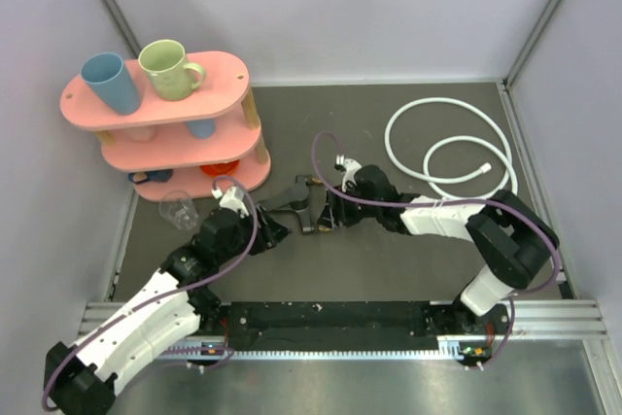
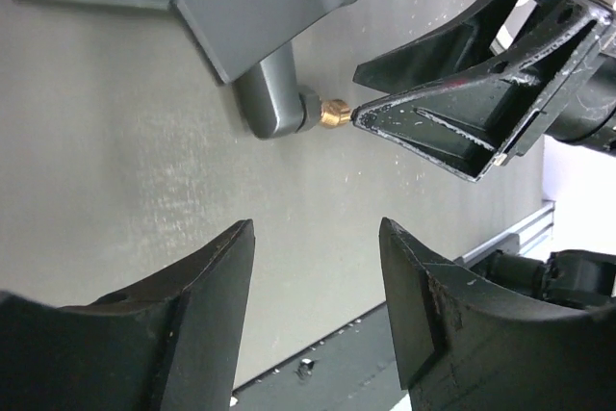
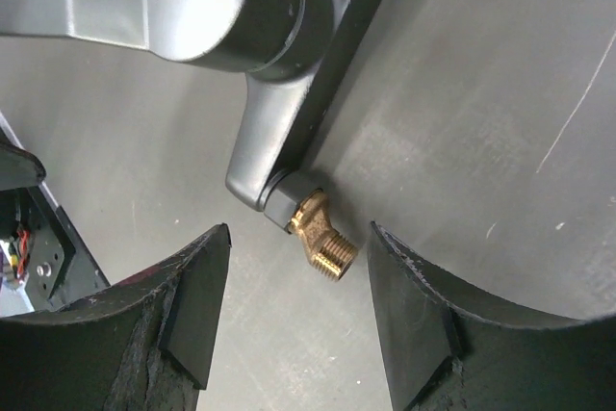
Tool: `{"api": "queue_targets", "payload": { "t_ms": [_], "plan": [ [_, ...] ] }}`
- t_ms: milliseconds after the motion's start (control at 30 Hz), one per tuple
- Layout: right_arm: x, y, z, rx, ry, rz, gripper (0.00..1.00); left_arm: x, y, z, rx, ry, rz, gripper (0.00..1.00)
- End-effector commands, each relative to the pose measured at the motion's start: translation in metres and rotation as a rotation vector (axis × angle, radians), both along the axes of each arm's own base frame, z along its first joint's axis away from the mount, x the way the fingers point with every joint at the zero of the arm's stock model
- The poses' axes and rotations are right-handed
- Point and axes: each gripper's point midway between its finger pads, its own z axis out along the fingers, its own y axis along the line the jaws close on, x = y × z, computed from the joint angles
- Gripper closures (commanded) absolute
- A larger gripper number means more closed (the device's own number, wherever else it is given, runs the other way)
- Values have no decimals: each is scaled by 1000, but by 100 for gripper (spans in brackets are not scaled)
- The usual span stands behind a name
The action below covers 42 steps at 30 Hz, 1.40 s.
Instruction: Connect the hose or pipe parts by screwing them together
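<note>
Standing by the table (image 1: 389, 264). The biggest thing on it is a pink three-tier shelf (image 1: 155, 104), off beyond the left gripper (image 2: 316, 243) and out to its left side. The white hose (image 1: 447, 100) is coiled in a couple of loose loops well behind the right gripper (image 3: 298, 238), over toward the far right corner. Neither gripper is anywhere near it.

Both arms reach in toward the middle and the two grippers point at each other, with the black Y-shaped tap fitting (image 1: 294, 203) lying on the mat between them. The left gripper's fingers are spread with nothing between them, and the fitting sits just ahead of its tips. The right gripper is spread too. One brass threaded end (image 3: 325, 245) of the fitting pokes into the gap between its fingers, and from its own wrist camera neither finger looks pressed on it. From the left wrist camera, one right fingertip sits right at that brass end. I honestly can't tell if it's touching or only just beside it.

Smaller stuff:
- A green mug (image 1: 167, 69) and a blue cup (image 1: 112, 82) stand on the shelf's top tier.
- A clear glass (image 1: 178, 209) stands on the mat near the left arm's wrist, on its outer side.
</note>
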Motion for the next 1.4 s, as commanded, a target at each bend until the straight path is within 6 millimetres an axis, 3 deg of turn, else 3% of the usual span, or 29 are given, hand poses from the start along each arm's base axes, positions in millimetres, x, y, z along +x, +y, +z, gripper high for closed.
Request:
{"api": "queue_targets", "payload": {
  "t_ms": [0,133,300,567,667,800,1000,1200,1367],
  "plan": [
    [-5,10,-5,36,-14,73,41,-1,-17,-5,-157,112,43,40],
    [-9,7,-17,14,-5,93,41,-1,-13,-12,-205,146,103,40],
    [-26,12,-17,78,44,135,44,1,-5,-17,-268,191,204,42],
    [-69,45,-14,151,85,217,48,1,-3,-20,-316,220,255,44],
    [-75,54,-15,140,85,238,48,1,-3,-25,-306,241,264,44],
    [-76,47,-13,120,82,223,48,-2,-7,-32,-298,272,260,43],
    [-63,27,1,68,-59,169,47,2,-10,-44,-291,293,317,40],
    [-43,29,12,23,-258,225,47,8,-8,-46,-304,294,360,40],
    [-47,37,9,39,-290,294,47,6,-3,-52,-297,322,393,40]
  ]
}}
